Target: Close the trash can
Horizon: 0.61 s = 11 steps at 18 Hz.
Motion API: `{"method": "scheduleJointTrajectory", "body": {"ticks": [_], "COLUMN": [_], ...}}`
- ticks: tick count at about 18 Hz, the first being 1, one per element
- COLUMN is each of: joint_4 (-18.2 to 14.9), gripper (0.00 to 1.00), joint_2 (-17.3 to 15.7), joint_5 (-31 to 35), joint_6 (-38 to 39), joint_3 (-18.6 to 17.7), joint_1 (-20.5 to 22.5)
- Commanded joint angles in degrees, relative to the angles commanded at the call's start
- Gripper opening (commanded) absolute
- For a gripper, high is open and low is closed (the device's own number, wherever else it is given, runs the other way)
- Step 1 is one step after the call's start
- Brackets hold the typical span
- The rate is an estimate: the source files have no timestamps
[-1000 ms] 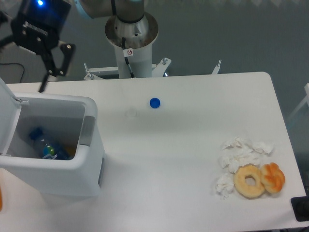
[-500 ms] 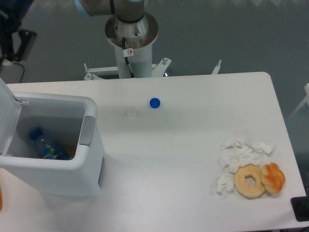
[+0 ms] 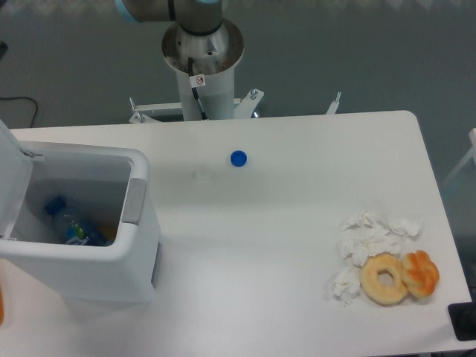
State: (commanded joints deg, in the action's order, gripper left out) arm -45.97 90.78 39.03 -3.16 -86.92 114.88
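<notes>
The trash can (image 3: pixel 111 264) is a white boxy bin at the table's left edge. It stands open, with its lid (image 3: pixel 13 171) raised upright on the left side. A grey latch tab (image 3: pixel 134 201) sits on the right rim. Inside lies a plastic bottle with a blue cap (image 3: pixel 68 222). The gripper is out of the frame; only a dark sliver shows at the top left corner. The arm's base column (image 3: pixel 202 63) rises behind the table.
A blue bottle cap (image 3: pixel 238 158) lies on the table (image 3: pixel 297 216) near the back middle. At the front right are crumpled white tissues (image 3: pixel 368 238), a plain doughnut (image 3: pixel 384 278) and an orange pastry (image 3: pixel 421 272). A dark object (image 3: pixel 464 321) sits at the right front corner.
The gripper moved left from above the bin's back edge and left the picture. The bin, lid and other objects stayed put.
</notes>
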Motion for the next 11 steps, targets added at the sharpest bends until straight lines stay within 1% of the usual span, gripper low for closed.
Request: {"method": "scheduleJointTrajectory", "body": {"ticks": [3, 5, 8, 11], "joint_4": [0.09, 0.09, 0.09, 0.09], "gripper": [1.00, 1.00, 1.00, 1.00], "joint_2": [2.55, 3.87, 4.31, 4.31], "joint_5": [-0.18, -0.18, -0.27, -0.27], "joint_6": [-0.26, -0.53, -0.53, -0.44], "joint_3": [0.17, 0.44, 0.70, 0.70], "joint_1": [-2.46, -3.34, -4.49, -4.75]}}
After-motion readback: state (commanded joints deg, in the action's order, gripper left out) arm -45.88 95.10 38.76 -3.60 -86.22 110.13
